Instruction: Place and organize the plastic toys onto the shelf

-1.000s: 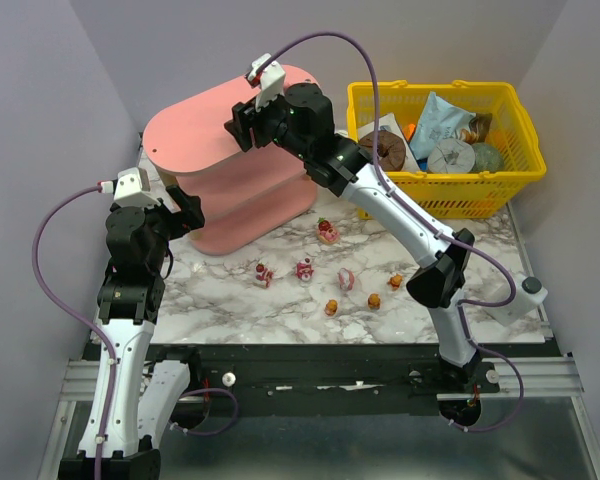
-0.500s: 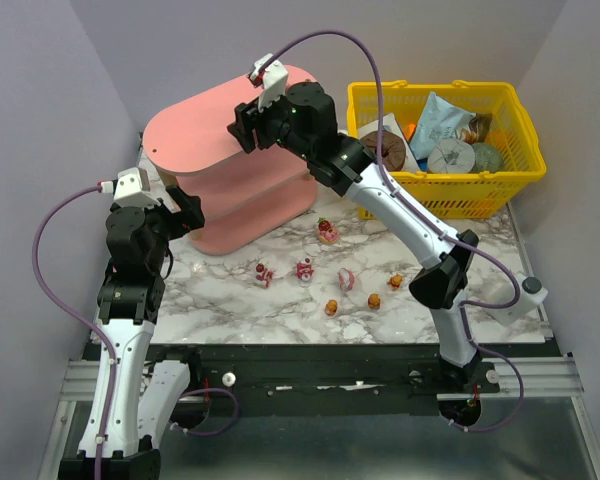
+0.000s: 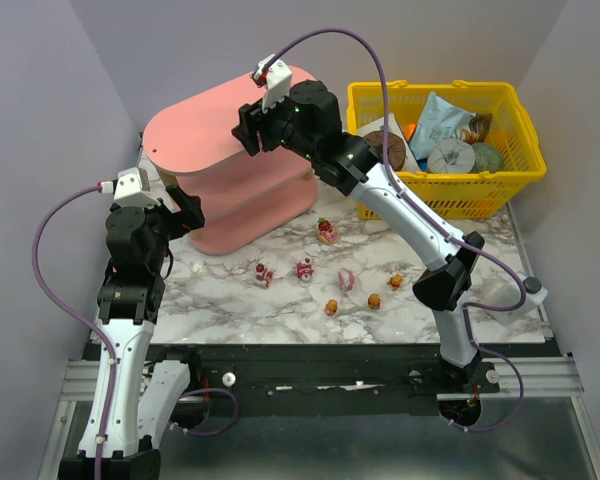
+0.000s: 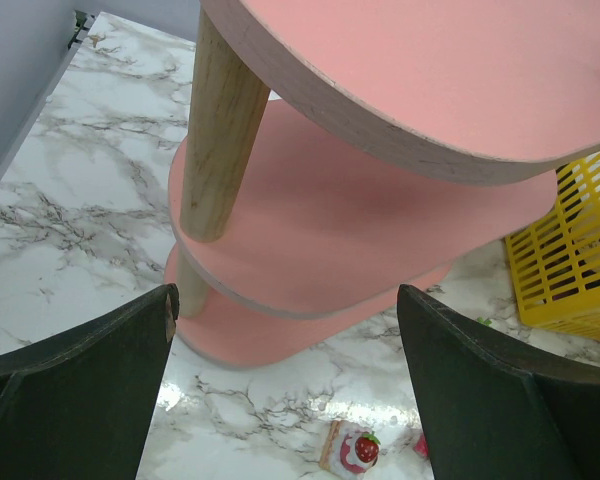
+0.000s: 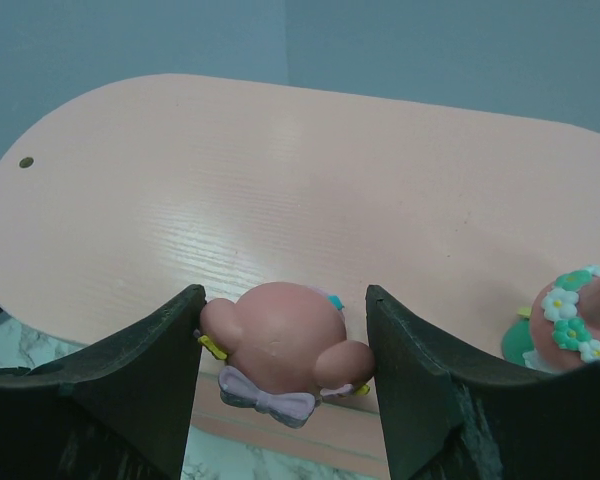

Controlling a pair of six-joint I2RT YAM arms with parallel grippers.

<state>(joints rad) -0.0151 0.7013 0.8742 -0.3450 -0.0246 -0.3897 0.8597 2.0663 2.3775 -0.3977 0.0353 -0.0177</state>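
Big pink shelf [image 3: 230, 170] on the marble table [image 3: 220, 300], yellow basket [image 3: 450, 195] beside it, right gripper [image 5: 285, 295] over the top board [image 5: 280, 180] pinching a round pink toy [image 5: 280, 350], flowery toy [image 5: 575, 320] next to it, left gripper [image 4: 287, 292] wide apart by a wooden post [image 4: 220, 130], little toys [image 3: 305, 269] on the table.

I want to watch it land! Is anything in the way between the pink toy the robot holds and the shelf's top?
Nothing visible is. The right gripper holds the pink toy by the edge of the shelf's top board, which looks bare there. A flower-crowned toy stands off to one side, apart from it.
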